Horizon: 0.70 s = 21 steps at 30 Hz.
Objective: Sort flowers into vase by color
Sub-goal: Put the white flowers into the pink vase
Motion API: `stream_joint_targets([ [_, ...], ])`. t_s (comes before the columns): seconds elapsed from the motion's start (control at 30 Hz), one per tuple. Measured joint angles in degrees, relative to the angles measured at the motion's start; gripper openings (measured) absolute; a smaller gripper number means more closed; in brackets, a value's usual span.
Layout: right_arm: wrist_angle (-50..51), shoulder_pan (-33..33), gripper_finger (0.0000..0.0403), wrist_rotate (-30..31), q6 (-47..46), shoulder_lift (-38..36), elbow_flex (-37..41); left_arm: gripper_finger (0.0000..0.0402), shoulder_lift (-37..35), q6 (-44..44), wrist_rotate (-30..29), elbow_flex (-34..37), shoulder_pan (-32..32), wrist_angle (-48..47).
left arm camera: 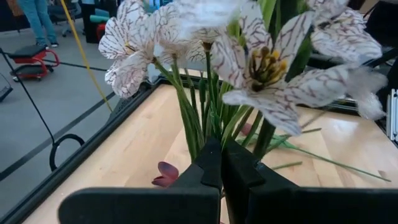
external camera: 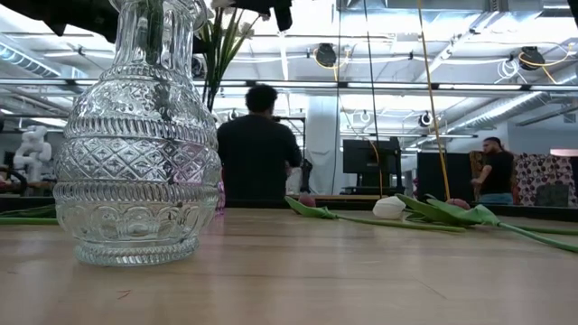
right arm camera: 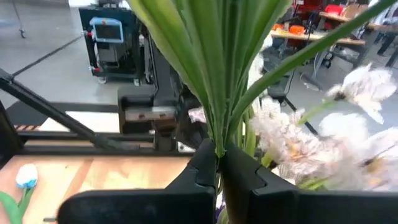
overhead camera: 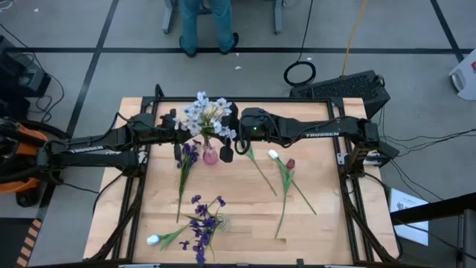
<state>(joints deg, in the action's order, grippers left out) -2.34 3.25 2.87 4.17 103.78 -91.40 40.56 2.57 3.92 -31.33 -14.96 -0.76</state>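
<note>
Both tools meet over the small pink glass vase (overhead camera: 210, 155) near the back of the pale wooden tabletop (overhead camera: 312, 223), and both are pressed together on the green stems of the same bunch of pale lavender-white veined flowers (overhead camera: 206, 113). The left tool (left arm camera: 222, 163) pinches the stems just below the open blooms, while the right tool (right arm camera: 217, 163) pinches the long green leaves and stems from the opposite side. The double hold is probably there to keep the bunch upright and gathered while its stem ends sit in, or go into, the narrow neck. The remaining flowers lie flat on the tabletop: a dark purple stem (overhead camera: 186, 160) just beside the vase, a white tulip bud (overhead camera: 274, 155) and a dark red tulip bud (overhead camera: 290, 164) on crossing stems to the right, and near the front edge a cluster of dark purple flowers (overhead camera: 202, 222) by a second, clear vase, with another white tulip bud (overhead camera: 153, 240) beside them. The high view gives this whole layout but hides the tool tips under the blooms; the wrist views show each pinch closely. Only the low view shows the clear cut-glass vase (external camera: 137, 144) in detail, with its diamond pattern and swelling body. A person (external camera: 257, 144) stands in the room beyond.
</note>
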Motion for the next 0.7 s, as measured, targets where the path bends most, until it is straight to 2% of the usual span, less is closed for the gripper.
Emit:
stream_joint_targets([
  [0.7, 1.0, 0.1, 0.0, 0.0, 1.0, 5.0, 0.0, 0.0001, -0.3, 0.0, -0.1, 0.0, 0.0, -0.4],
])
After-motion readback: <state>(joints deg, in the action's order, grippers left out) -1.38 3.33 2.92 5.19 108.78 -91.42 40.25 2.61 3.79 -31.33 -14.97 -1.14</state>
